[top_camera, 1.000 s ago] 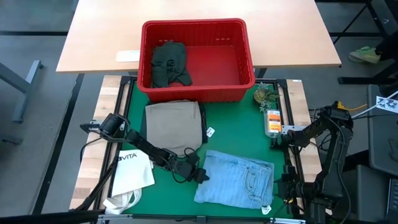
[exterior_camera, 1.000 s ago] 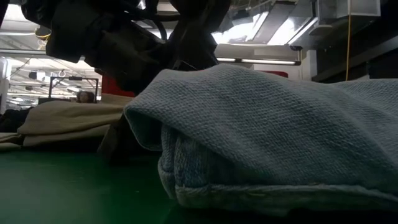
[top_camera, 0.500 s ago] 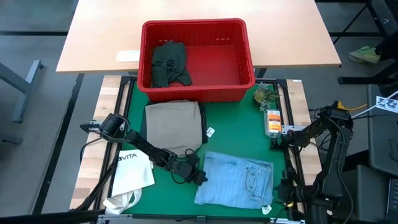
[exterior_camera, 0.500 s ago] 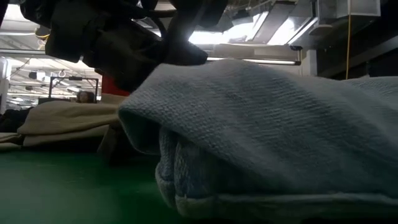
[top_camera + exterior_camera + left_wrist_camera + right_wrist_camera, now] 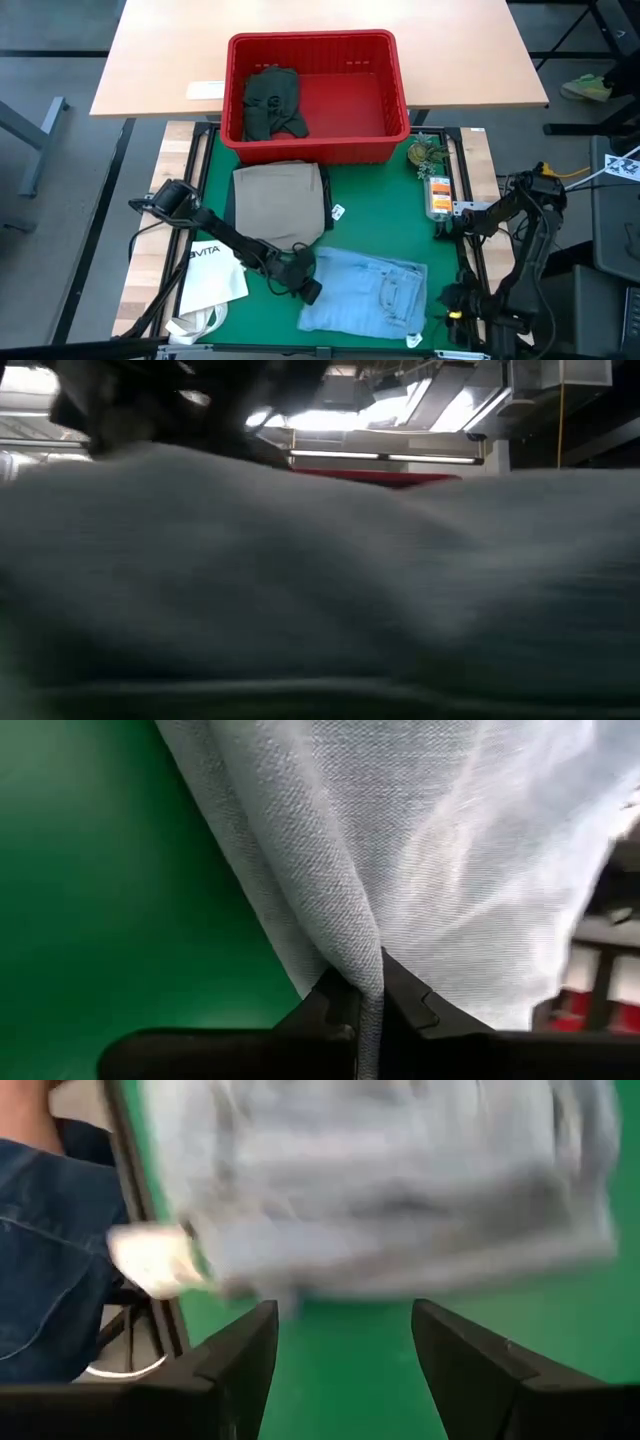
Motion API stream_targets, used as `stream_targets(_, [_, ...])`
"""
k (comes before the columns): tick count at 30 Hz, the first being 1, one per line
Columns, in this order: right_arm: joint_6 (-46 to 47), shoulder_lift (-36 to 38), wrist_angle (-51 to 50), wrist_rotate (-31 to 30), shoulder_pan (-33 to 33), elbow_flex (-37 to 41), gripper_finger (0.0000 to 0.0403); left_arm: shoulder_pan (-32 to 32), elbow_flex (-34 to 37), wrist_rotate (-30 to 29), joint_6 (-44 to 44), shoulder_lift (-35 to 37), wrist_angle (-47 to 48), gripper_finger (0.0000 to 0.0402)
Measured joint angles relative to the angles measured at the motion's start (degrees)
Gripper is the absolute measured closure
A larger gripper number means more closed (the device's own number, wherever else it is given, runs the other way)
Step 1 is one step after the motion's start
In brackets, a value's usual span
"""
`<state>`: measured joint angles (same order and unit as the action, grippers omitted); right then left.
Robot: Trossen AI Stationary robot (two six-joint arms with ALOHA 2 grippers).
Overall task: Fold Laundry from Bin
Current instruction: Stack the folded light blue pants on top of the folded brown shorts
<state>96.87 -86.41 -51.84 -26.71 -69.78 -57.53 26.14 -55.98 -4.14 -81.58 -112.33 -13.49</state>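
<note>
Left claw pinches the edge of the light jeans, which lie near the table's front, well apart from the red bin; right claw waits spread; best drag low and steadily, keeping folds flat.

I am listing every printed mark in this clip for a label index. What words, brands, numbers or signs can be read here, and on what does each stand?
"VITA": on the white tote bag at the mat's left edge, high view.
Orange-and-white packet at the right edge: print too small to read.
White tag beside the folded tan trousers: too small to read.
Paper slip on the wooden table left of the red basket: no legible text.
</note>
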Motion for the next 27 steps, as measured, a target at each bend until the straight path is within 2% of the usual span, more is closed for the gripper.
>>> stream_targets(3, [0.43, 0.08, 10.14, -1.33, 0.00, 5.76, 0.0171, 1.75, 0.00, 0.55, -0.15, 1.45, 4.42, 0.0400])
stream_targets(8, [0.46, 0.09, 29.68, -12.24, 0.68, 13.84, 0.0171, 4.69, 0.00, 0.16, -0.81, 3.31, 9.37, 0.0401])
stream_targets(13, [0.93, -0.01, 35.27, -21.44, 2.04, 17.70, 0.0171, 7.17, -0.07, -1.73, -2.78, 3.34, 10.47, 0.0401])
stream_targets(18, [0.44, -0.33, 35.27, -20.63, 4.40, 18.55, 0.0171, 8.56, -0.11, -3.73, -3.85, 3.41, 10.86, 0.0401])
stream_targets(27, [-0.09, -0.55, 35.31, -8.26, 7.08, 18.52, 0.0171, 8.76, -0.11, -4.13, -4.60, 3.38, 10.54, 0.0401])
